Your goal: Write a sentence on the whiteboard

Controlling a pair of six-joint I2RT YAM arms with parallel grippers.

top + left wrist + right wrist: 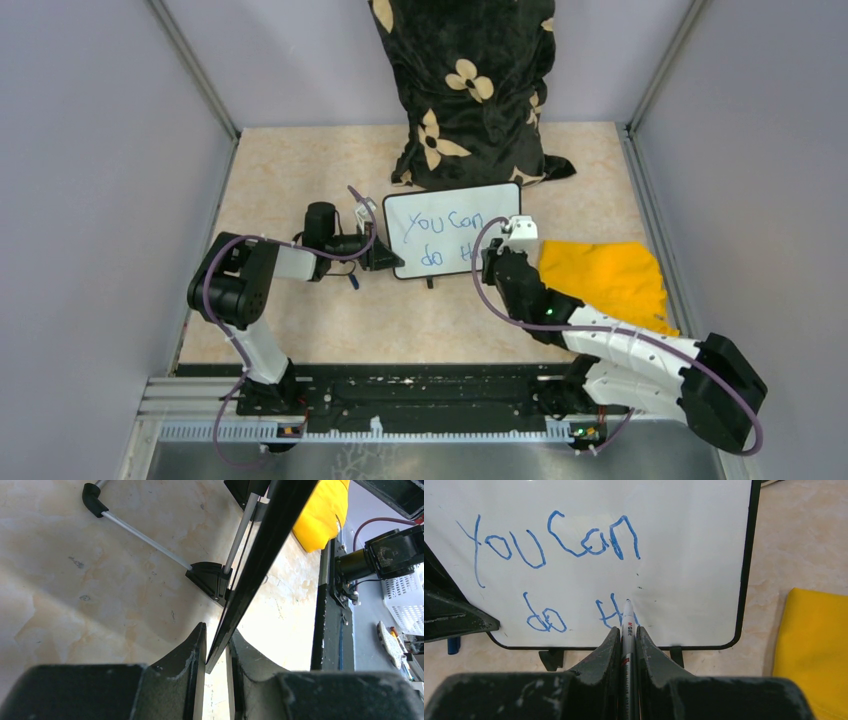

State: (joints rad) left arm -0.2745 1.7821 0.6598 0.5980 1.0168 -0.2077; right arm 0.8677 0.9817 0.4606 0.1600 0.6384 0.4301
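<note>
The small rectangular whiteboard with a thin black frame (452,228) is standing near the middle of the pale marbled worktop (300,170). It is resting on two little black feet, just in front of a black flower-patterned cushion (465,90) and just left of a crumpled yellow cloth (605,280).

The left pincer (217,640) is clamping the board's left edge, and the frame is running straight between its two nearly closed fingers. The right pincer (626,635) is squeezing tightly on a slim white marker pen (628,625). The pen's tip is meeting the board at the second line.

The blue handwritten sentence (549,545) is reading "You can" above and "do th" below, so the last word is looking unfinished.

The board is looking light and stiff. On such small feet it is likely to slide or tip backward under pen pressure, which is why a steadying hold matters. The frame edge is the sensible place to take it. The glossy writing face is slippery, and fresh ink there is likely to smear at a touch.

The pen's smooth barrel is apt to twist or creep in the fingers, so a hold close to the tip, as here, is suiting fine strokes. Light pressure is probably enough.
</note>
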